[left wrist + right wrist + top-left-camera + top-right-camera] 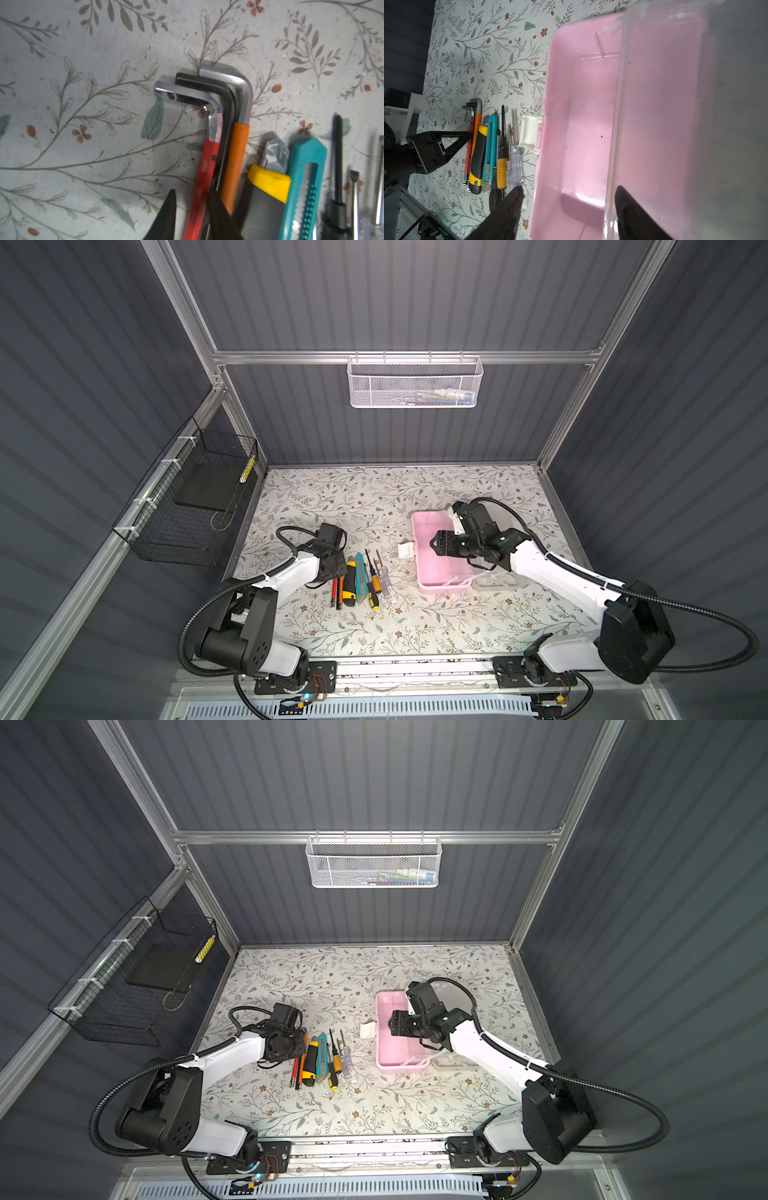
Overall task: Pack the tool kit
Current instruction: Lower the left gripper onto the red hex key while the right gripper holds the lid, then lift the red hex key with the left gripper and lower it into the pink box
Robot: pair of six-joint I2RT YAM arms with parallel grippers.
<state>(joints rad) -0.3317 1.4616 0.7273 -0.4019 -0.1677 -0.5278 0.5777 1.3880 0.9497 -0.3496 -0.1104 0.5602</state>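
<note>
Red hex key [204,166] under left gripper [192,193]: pickup step, box [434,572] empty.
Jaws narrowly apart, straddling it, no pinch yet; next I close, lift, carry to box beside the tools [365,580]. Right gripper [434,542] hangs partly open over box; whether it touches lid [675,124], I cannot tell.

White arms [291,570], black joints [253,614], ribbed cables [181,645]

A white mesh basket [414,383] hangs at the back wall [374,302], a black wire basket [187,506] at the left wall [62,406].
</note>
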